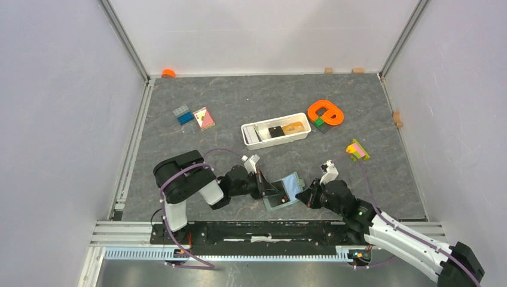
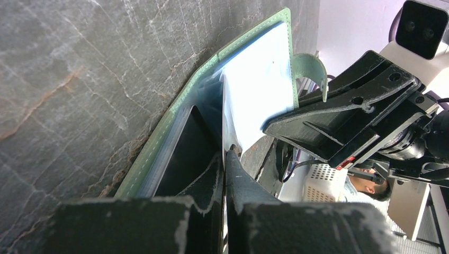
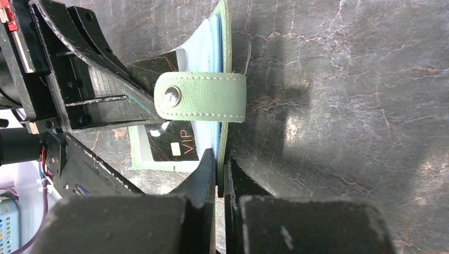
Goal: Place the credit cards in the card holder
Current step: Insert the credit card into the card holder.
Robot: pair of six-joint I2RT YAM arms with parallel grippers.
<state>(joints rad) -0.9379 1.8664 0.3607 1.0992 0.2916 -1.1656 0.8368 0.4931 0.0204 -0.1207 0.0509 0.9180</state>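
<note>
At rear, side by side: white tray (image 1: 246, 136), orange ring-shaped object (image 1: 312, 110). Near front centre: open card holder (image 1: 290, 186), black VIP card (image 3: 174, 151) partly inside. Right gripper (image 1: 301, 196) clamped on its green edge; left gripper (image 1: 269, 188) closed beside card.

White tray (image 1: 246, 136) mid-table, orange figure-eight piece (image 1: 326, 112) beside it, blue bricks (image 1: 183, 114) left, pink-yellow toy (image 1: 357, 150) right

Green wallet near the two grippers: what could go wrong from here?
The right gripper pinches the wallet only by its thin edge, so it might slip and let the flap close. The black card is only partly tucked in and could catch or bend. The snap strap sticks outward and may snag.
</note>
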